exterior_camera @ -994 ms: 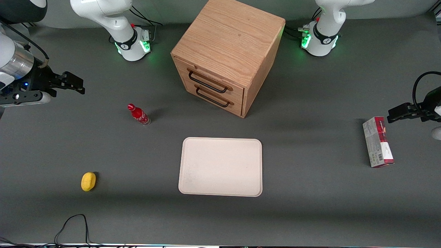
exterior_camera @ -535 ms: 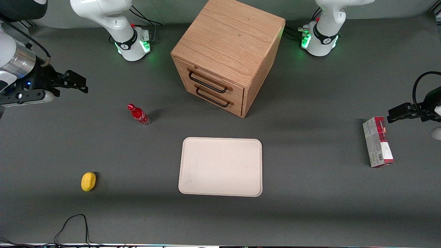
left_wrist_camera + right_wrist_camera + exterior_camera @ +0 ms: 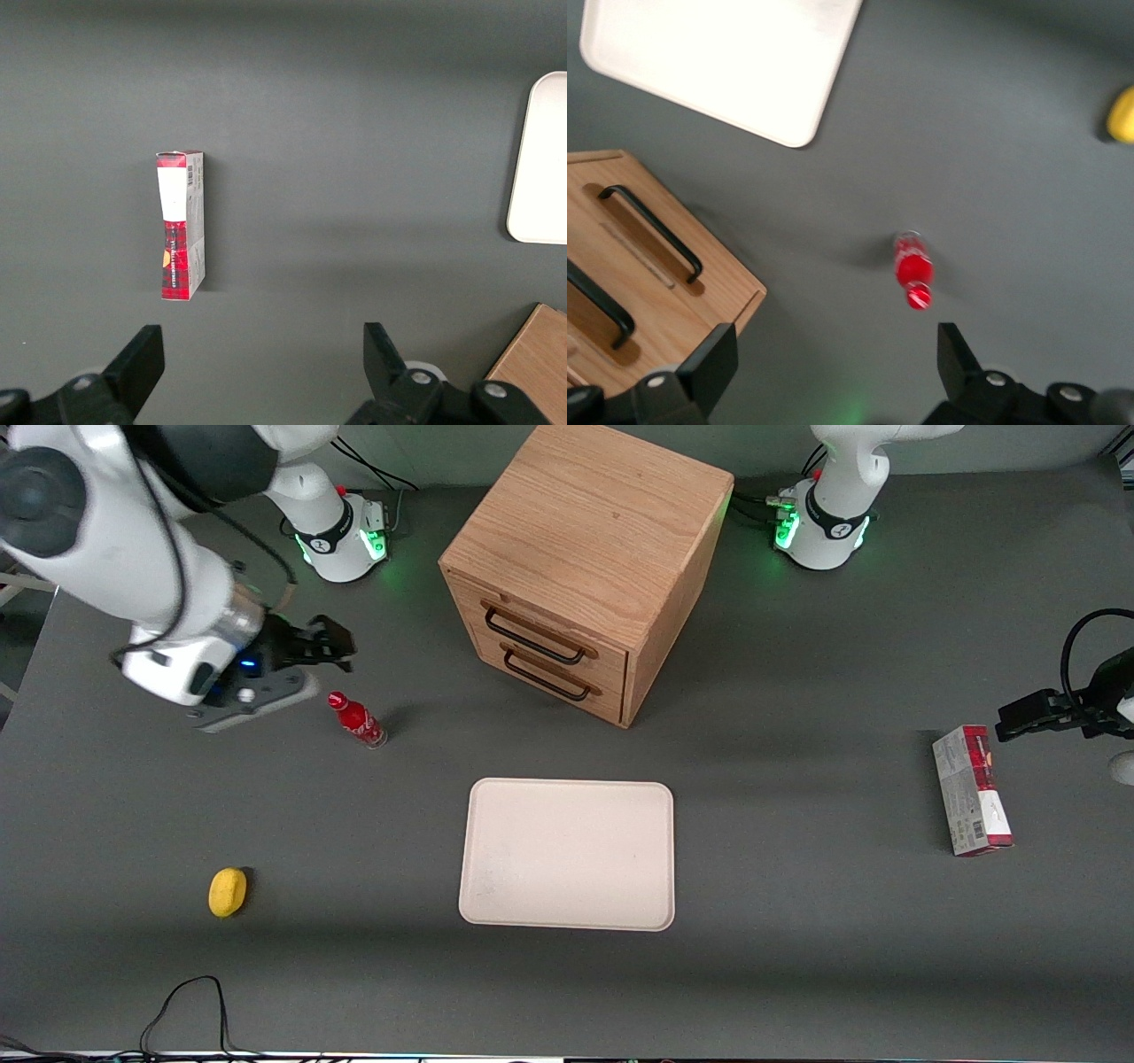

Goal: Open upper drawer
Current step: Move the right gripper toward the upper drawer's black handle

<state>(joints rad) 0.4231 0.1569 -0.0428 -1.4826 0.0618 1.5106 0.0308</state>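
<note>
Right wrist view: motion-blurred. Gripper fingers cut off by frame edge; only the two tips show, spread apart. Upper drawer cropped, its handle partly out of frame. Tray cropped at the top edge. Yellow object cut by the edge, blurred; identity unclear. Red bottle label unreadable.

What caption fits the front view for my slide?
Open gripper above the red bottle, nearing the closed upper drawer.
</note>
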